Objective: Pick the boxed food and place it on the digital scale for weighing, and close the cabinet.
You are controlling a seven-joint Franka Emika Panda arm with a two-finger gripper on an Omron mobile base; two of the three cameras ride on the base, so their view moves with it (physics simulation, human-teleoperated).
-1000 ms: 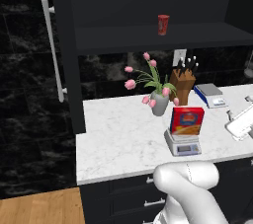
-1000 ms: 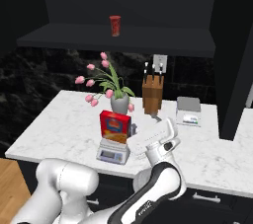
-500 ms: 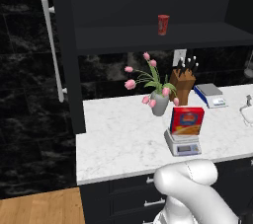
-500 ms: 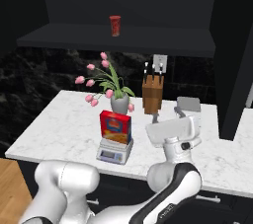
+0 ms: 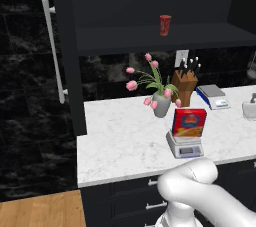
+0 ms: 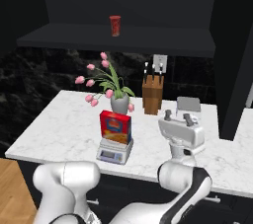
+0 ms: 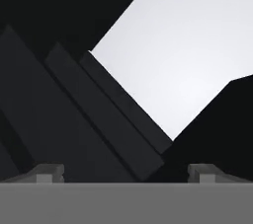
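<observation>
Jaws: I see my gripper [image 6: 177, 116] pointing upward with both fingers spread wide, released, nothing between them.
Hand camera: the two fingertips [image 7: 49, 172] sit far apart, looking up at dark cabinet panels and a pale surface beyond.
Box: I count one red box [image 6: 115, 127], blue on its sides, with a blue logo and a yellow-orange food picture. It stands upright on the scale, left of the jaws and lower, well apart from them.
Scale: one small silver-grey scale [image 6: 114, 150] with a pale display on its front, near the front edge of the counter.
Cabinet: the black cabinet [image 5: 66, 56] above the counter stands open; its door, with one long silver handle [image 5: 53, 53], juts out at the counter's left end. In the right base view, a dark cabinet panel hangs right of the jaws.
Room to move: I read bare white counter [image 6: 59, 129] left of the box, and open air above the jaws up to the shelf.
Behind the box: one vase of pink tulips [image 6: 119, 101], one knife block [image 6: 152, 96].
Shelf: one small red cup [image 6: 115, 25].
Far corner: one flat blue-and-grey device [image 5: 213, 96].
</observation>
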